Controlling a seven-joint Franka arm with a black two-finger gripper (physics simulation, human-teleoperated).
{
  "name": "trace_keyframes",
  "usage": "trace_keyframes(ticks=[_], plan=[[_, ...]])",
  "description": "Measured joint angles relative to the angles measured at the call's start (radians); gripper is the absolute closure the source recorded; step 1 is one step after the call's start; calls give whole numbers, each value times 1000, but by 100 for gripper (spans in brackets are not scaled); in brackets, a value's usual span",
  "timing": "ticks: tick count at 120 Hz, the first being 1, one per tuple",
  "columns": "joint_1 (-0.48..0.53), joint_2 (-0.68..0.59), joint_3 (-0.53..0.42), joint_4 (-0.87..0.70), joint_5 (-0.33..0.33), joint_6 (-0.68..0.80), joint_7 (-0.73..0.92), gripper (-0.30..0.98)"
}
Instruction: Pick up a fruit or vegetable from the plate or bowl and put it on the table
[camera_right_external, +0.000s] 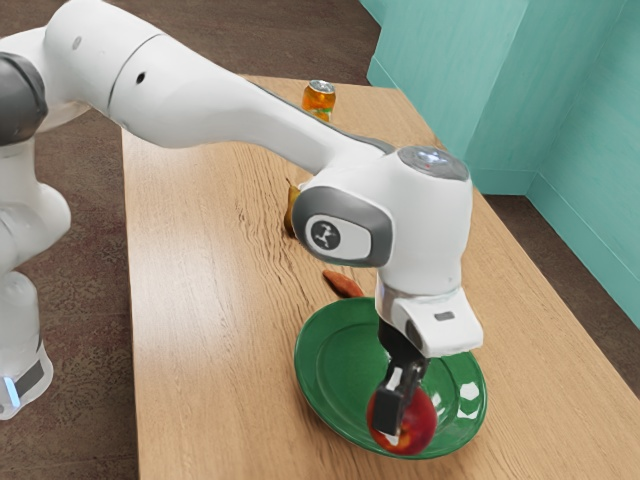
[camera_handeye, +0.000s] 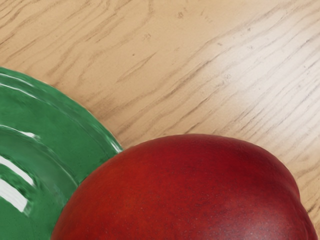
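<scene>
My gripper (camera_right_external: 397, 402) points down near the plate's front edge in the exterior view, shut on a round red fruit (camera_right_external: 418, 425). One dark finger lies across the fruit's near side; the fruit hides the far one. Behind them is the green plate (camera_right_external: 340, 365), whose front rim the fruit overlaps. In the wrist view the red fruit (camera_handeye: 195, 192) looms large at the lower edge, partly covering the rim of the green plate (camera_handeye: 60, 107). Whether the fruit touches the plate I cannot tell.
A reddish-brown elongated item (camera_right_external: 343, 284) lies on the wooden table (camera_right_external: 215, 340) just behind the plate. Farther back are a yellow-brown item (camera_right_external: 290, 212), partly hidden by the arm, and an orange can (camera_right_external: 319, 99).
</scene>
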Motion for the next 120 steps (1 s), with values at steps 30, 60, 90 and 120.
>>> trace_keyframes(ticks=[30,60,90,120], plan=[[-42,74,-18,72,1,-19,8,40],[-60,80,-22,80,-9,-26,22,8],[-67,77,-19,79,1,-28,44,1],[-67,77,-19,75,3,-25,53,0]])
